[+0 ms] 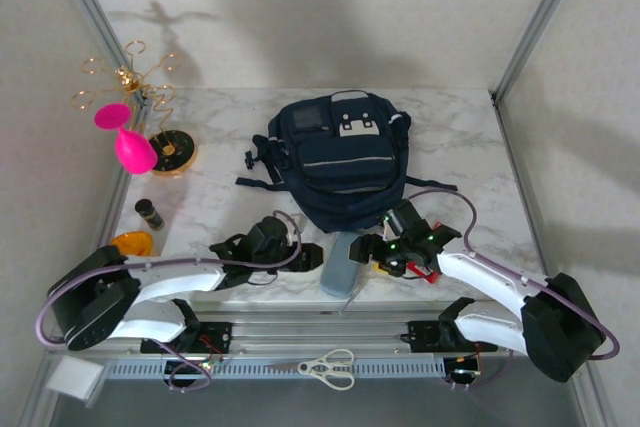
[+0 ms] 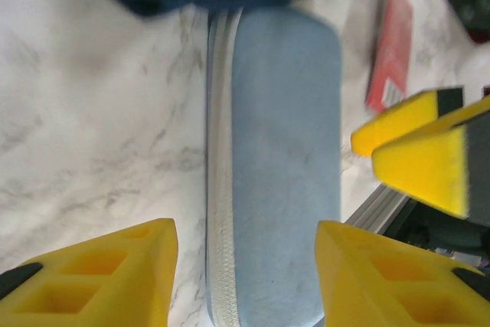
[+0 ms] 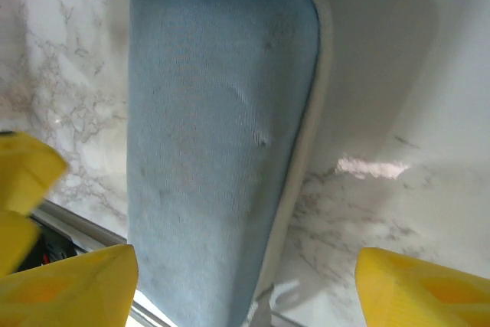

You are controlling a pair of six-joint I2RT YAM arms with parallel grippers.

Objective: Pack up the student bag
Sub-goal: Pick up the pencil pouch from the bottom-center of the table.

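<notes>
The left hand (image 2: 249,273) and right hand (image 3: 249,289), fingers apart, flanked a grey-blue fabric pencil case (image 1: 338,265). A large navy fabric backpack (image 1: 345,162) lay just beyond them.

The student bag (image 1: 340,162), a navy fabric backpack with white-grey patches and a pale stripe across its front pocket, lies flat, front up, straps splayed sideways, its lower edge at the pencil case's (image 1: 338,265) far end.

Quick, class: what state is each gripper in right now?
Left gripper: open, astride the pencil case.
Right gripper: open, also astride the pencil case.
</notes>
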